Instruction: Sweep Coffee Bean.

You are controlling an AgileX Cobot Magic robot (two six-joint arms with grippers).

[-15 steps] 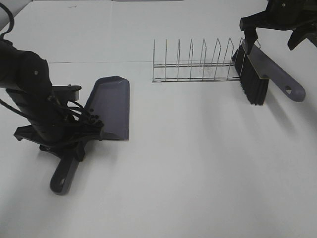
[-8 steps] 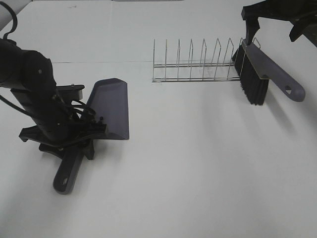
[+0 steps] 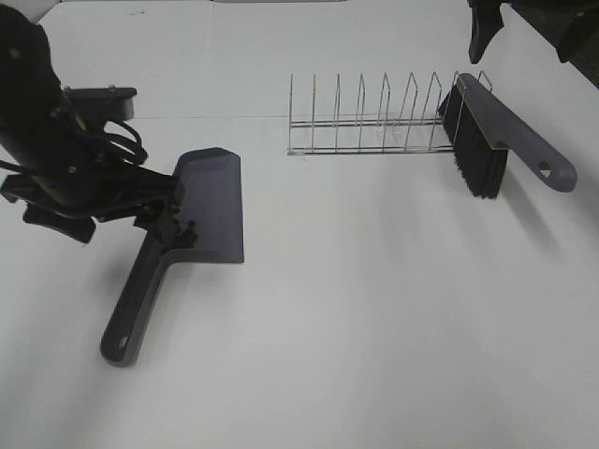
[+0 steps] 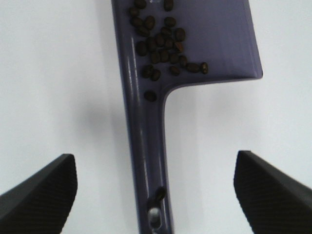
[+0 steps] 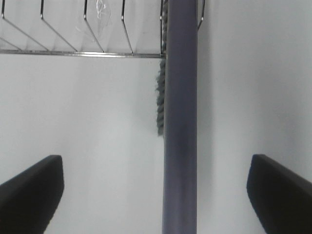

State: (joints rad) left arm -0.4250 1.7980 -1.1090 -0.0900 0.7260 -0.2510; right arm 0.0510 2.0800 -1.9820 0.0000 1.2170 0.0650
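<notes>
While the dustpan (image 3: 192, 224) lies flat on the white table (image 3: 374, 309), its long axis runs on a diagonal in the high view: the handle points toward the near left corner and the wide pan mouth faces away, toward the far side. Seen from the left wrist, the coffee bean (image 4: 161, 41) cluster sits inside the pan, bunched where the pan narrows into the handle, with one bean just down the handle channel and another near the hanging hole at the handle's end. Above the handle, the left gripper (image 4: 156, 190) is spread wide, its two pads well apart on either side and touching nothing. At the far right, the brush (image 3: 501, 136) leans against the end of the wire rack (image 3: 370, 122), bristles down on the table, handle slanting toward the right edge. Over it, the right gripper (image 5: 156, 195) hangs spread wide as well, clear of the brush handle between its pads.
</notes>
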